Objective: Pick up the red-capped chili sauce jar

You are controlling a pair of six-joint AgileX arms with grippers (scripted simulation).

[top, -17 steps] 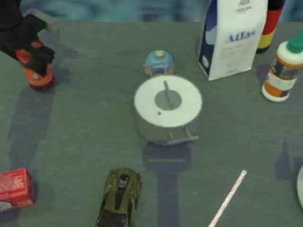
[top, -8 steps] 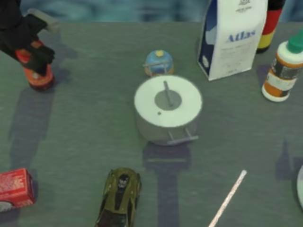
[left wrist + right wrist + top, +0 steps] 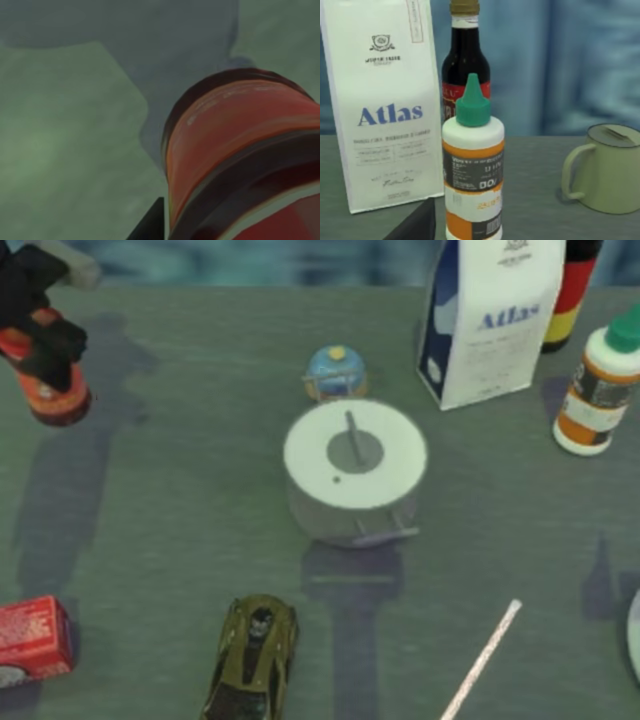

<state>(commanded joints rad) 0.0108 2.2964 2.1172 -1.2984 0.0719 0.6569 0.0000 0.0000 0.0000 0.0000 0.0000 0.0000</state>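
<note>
While clenched in the left tool near the bench's far-left corner, the red-capped chili sauce jar, apparently rigid, slippery glass, is best gripped mid-body.

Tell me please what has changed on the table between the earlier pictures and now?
The left gripper, shut on the red-capped chili sauce jar, moved with it toward the table's far left corner; the jar's shadow now lies apart from it, so it seems lifted. The white round container, toy car, red box, white bag and green-capped bottle stayed. The right arm is out of the top view.
</note>
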